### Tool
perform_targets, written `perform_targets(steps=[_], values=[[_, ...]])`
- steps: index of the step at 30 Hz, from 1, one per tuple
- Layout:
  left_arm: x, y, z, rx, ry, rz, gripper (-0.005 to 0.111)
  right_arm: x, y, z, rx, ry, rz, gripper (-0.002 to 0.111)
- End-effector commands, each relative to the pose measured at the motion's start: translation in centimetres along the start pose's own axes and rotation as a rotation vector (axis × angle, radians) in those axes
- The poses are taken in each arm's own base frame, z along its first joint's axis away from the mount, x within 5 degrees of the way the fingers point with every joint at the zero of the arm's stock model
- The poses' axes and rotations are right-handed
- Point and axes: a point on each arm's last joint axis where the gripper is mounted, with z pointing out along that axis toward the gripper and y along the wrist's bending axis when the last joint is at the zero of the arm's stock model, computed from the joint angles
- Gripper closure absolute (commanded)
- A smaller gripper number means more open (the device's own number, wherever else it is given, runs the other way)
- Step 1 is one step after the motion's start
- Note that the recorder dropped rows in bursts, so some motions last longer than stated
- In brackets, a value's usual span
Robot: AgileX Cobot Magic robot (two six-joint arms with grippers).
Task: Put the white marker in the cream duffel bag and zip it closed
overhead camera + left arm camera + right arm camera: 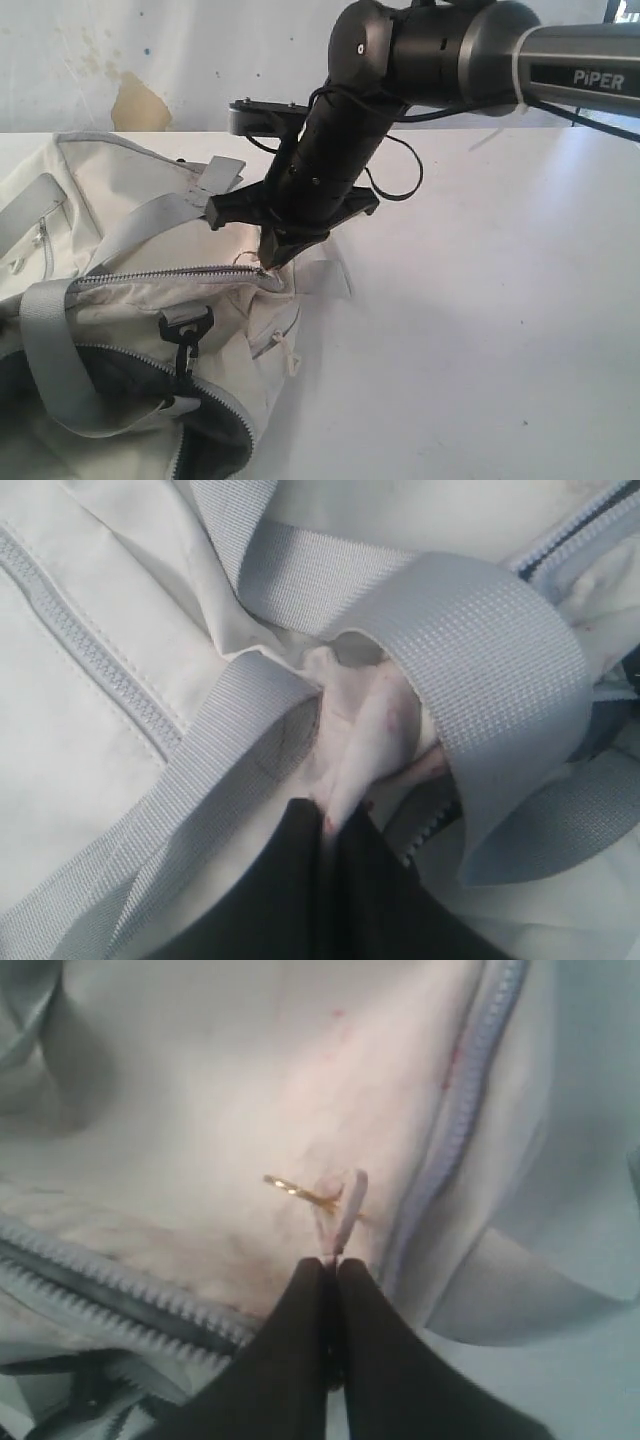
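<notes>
So the cream duffel bag [120, 200] is slumped on the left side of the white counter [480, 320], with dark lining [120, 375] showing where it gapes open at the near end. The right jaws are clamped tight on the little pale pull tab [345, 1200] at the end of the grey zipper [170, 274]. The left jaws are pinched on a fold of cream fabric [365, 740], just beside a looped grey strap [480, 650].

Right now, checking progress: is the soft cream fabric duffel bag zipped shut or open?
Partly open: the soft cream fabric duffel bag shows dark lining through an unzipped gap. The shut right claw pinches a zipper pull.
</notes>
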Motion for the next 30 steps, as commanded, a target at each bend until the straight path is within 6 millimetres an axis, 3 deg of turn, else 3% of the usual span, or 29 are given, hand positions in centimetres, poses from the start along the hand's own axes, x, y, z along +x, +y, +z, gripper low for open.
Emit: perform_targets(steps=[1,12,15,22,24,27,30], values=[[-0.3,0.0,-0.7,-0.077,-0.038,0.025,0.107,-0.3,-2.1,-1.3,0.097,-0.013,-0.026,0.108],[-0.9,-0.4,-2.2,-0.184,-0.127,0.027,0.106,-1.2,-0.8,-2.0,0.003,-0.135,-0.083,0.108],[-1.1,-0.5,-2.6,-0.214,-0.154,0.035,0.094,-1.5,0.0,-3.3,-0.035,-0.211,-0.144,0.108],[-1.3,-0.8,-2.8,-0.212,-0.180,0.027,0.039,-1.9,0.6,-5.2,-0.050,-0.307,-0.148,0.108],[-1.4,-0.9,-2.8,-0.195,-0.199,0.011,0.033,-1.9,0.9,-5.3,-0.073,-0.310,-0.133,0.108],[-2.0,-1.5,-2.9,-0.121,-0.274,-0.044,0.033,-1.9,1.4,-5.4,-0.137,-0.322,-0.122,0.108],[-3.5,-3.2,-3.4,0.063,-0.439,-0.001,0.033,-2.1,2.6,-5.7,-0.269,-0.357,-0.123,0.108]])
